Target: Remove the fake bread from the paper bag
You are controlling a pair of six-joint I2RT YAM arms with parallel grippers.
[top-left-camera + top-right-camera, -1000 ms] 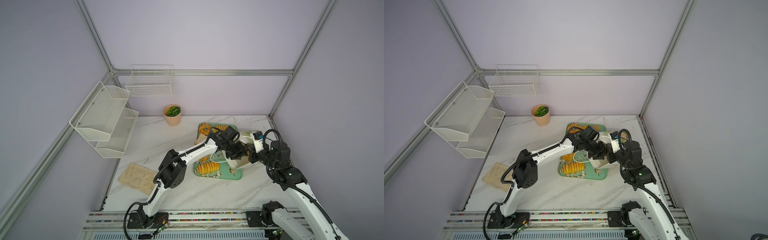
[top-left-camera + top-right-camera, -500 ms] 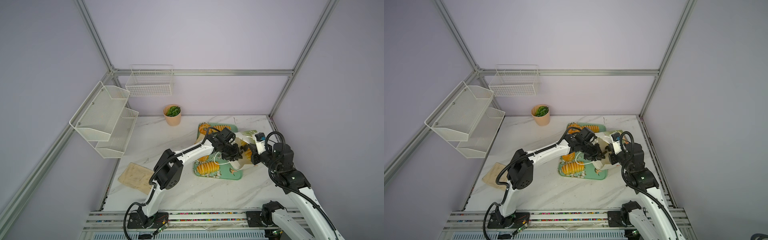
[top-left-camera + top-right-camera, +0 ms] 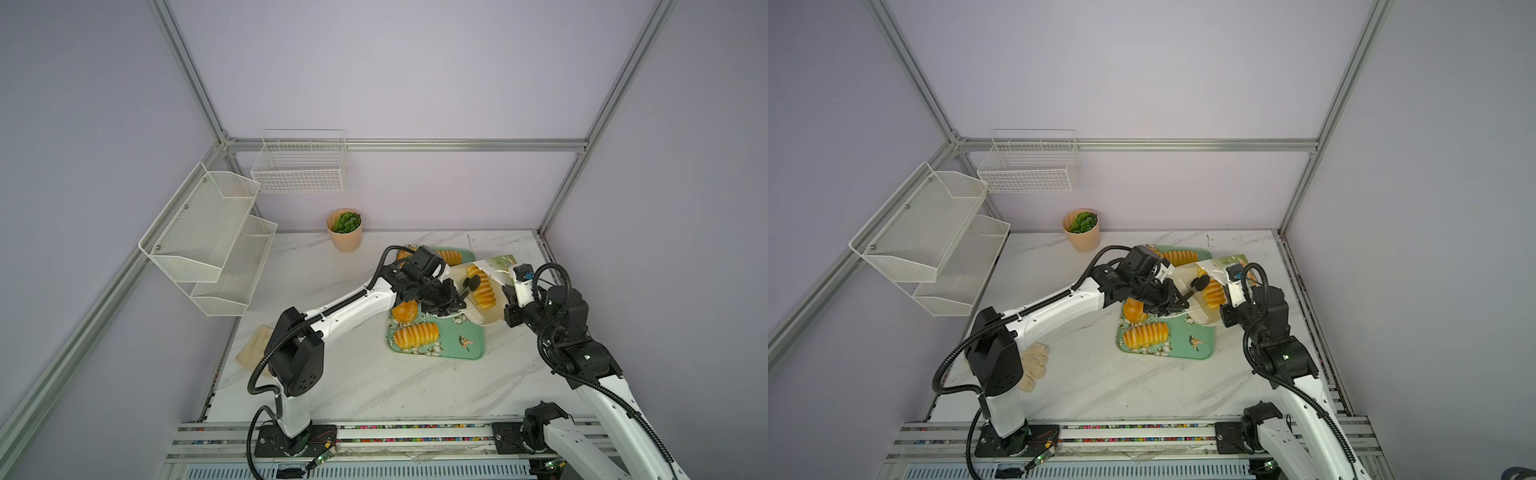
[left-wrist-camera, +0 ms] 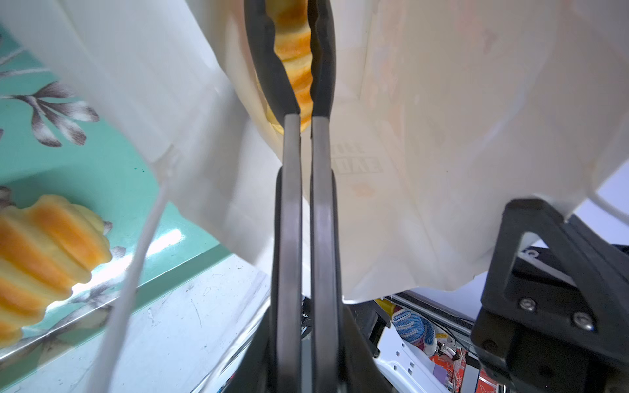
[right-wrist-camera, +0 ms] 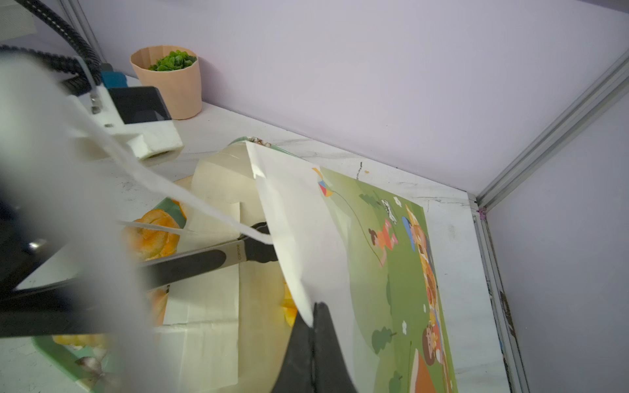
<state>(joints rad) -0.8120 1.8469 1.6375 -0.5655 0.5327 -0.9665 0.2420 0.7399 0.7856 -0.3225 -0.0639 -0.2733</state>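
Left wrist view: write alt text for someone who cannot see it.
Long dark tongs held by the left gripper reach into a white paper bag, where a ridged golden loaf lies beyond their tips. Beside the bag, another ridged loaf lies on a teal floral tray on the marble table; a white cord handle hangs nearby.

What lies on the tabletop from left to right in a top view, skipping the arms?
Beige cloth → plant pot → near ridged loaf on the green tray → ridged loaf inside the paper bag.
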